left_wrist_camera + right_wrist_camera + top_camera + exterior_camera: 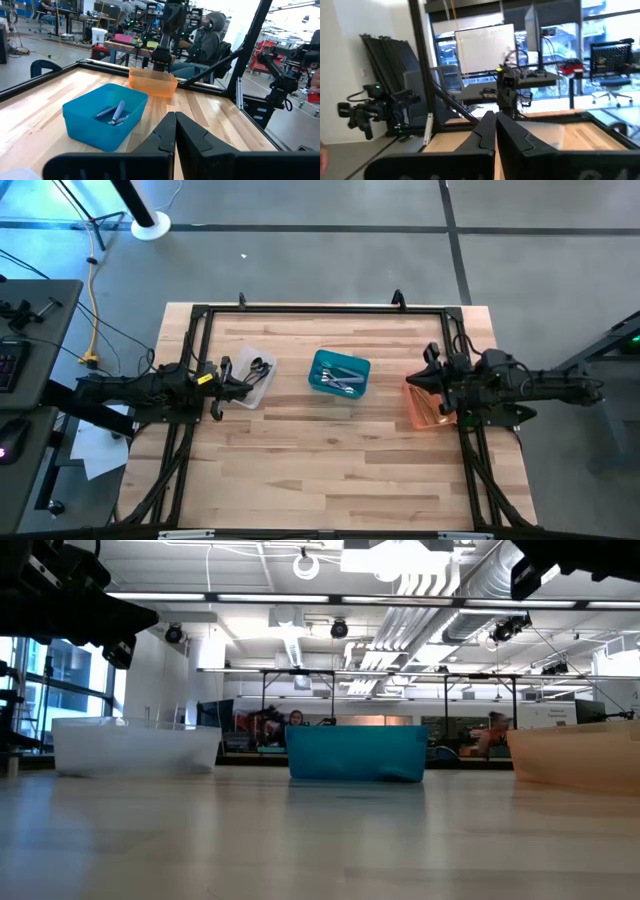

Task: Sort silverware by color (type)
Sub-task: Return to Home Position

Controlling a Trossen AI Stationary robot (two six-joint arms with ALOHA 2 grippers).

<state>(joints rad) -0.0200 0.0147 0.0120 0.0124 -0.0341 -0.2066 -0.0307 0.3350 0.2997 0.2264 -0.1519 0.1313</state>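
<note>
Three bins stand in a row on the wooden table. The clear bin (257, 380) on the left holds dark silverware (259, 366). The teal bin (340, 373) in the middle holds silver silverware (344, 379), which also shows in the left wrist view (116, 114). The orange bin (428, 406) stands on the right; thin utensils lie in it. My left gripper (238, 380) hovers level at the clear bin's left end, shut and empty (175, 125). My right gripper (410, 381) hangs above the orange bin, also shut and empty (495, 122).
A black frame (320, 308) runs along the table's far edge and down both sides behind the arms. Bare wood lies across the near half of the table (330, 470). A person sits in the room beyond the table (212, 30).
</note>
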